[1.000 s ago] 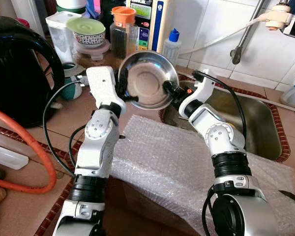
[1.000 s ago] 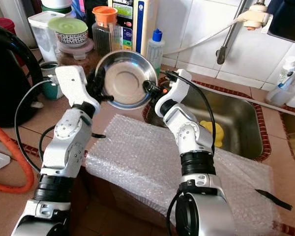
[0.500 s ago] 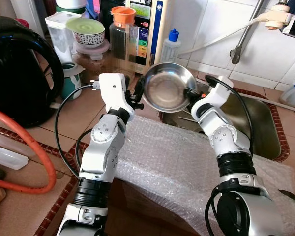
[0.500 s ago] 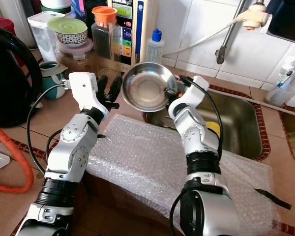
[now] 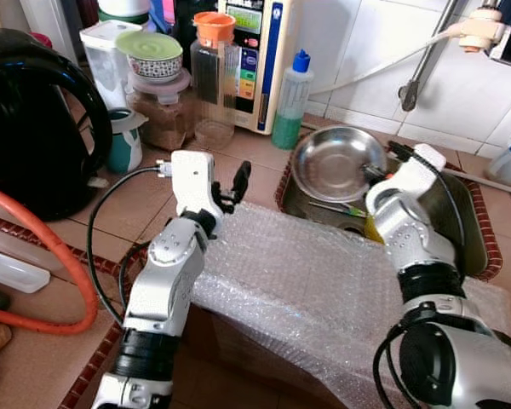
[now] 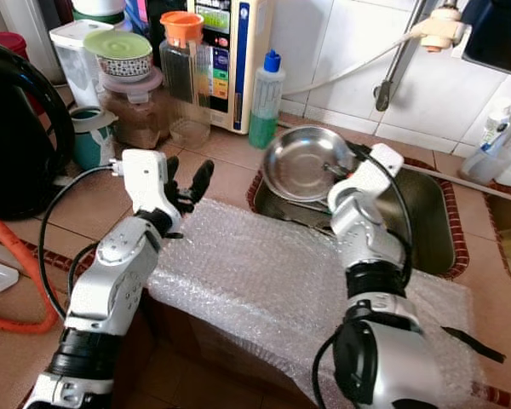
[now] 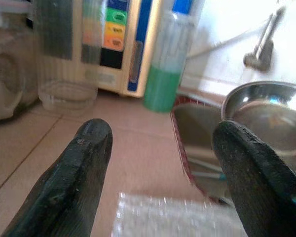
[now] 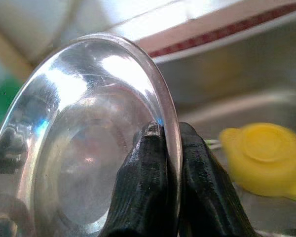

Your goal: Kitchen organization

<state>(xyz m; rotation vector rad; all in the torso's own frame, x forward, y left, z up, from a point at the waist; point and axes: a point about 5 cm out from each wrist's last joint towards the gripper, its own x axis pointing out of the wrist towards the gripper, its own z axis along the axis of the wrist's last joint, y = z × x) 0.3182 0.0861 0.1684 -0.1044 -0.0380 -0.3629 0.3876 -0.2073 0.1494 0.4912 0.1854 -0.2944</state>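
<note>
Now your right gripper (image 8: 167, 148) pinches the steel bowl (image 5: 336, 162) by its rim, tilted over the sink's (image 5: 460, 217) left end.

Your right jaws are closed on the bowl's edge, one finger inside and one outside, as the right wrist view shows; the bowl faces up and toward you, at about 1 o'clock from the bubble wrap (image 5: 324, 290) that covers the surface's near edge. A yellow round object (image 8: 261, 158) lies in the sink on the near side of the bowl, to its right. Your left gripper (image 5: 227, 186) hangs above the tiled surface (image 5: 136, 204) at 11 o'clock of the bubble wrap, jaws spread wide and holding nothing. At 12 o'clock from it stand a green-filled bottle with a blue cap (image 5: 291, 98) and a clear jar with an orange lid (image 5: 213, 81). A black kettle (image 5: 30, 119) sits at 9 o'clock.
</note>
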